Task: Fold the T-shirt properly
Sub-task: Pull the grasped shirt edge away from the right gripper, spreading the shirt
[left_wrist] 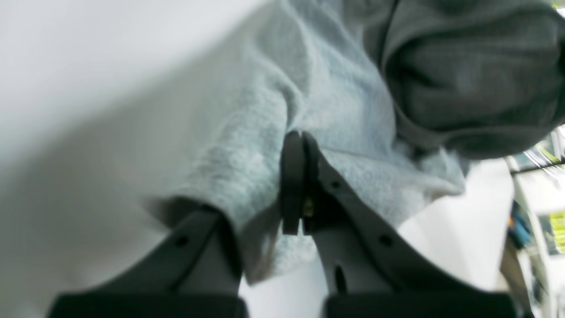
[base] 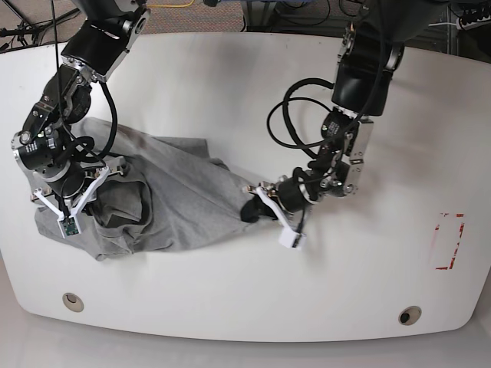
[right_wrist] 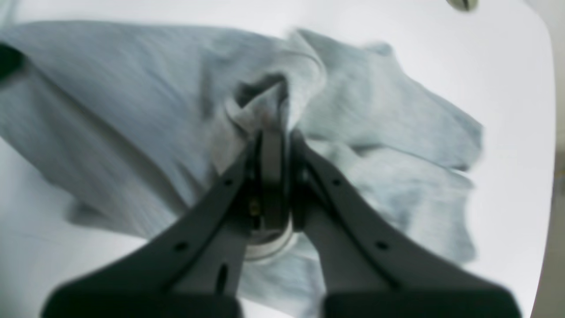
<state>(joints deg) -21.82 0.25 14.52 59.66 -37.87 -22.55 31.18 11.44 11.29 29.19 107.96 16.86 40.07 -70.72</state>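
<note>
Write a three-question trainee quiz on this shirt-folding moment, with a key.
1. True or false: the left pincer is shut on the T-shirt.
2. The right pincer grips: A) bunched shirt fabric B) the table edge C) nothing.
3. Fill in: in the base view, the shirt lies crumpled rather than ____.

Key: 1 true; 2 A; 3 flat.
</note>
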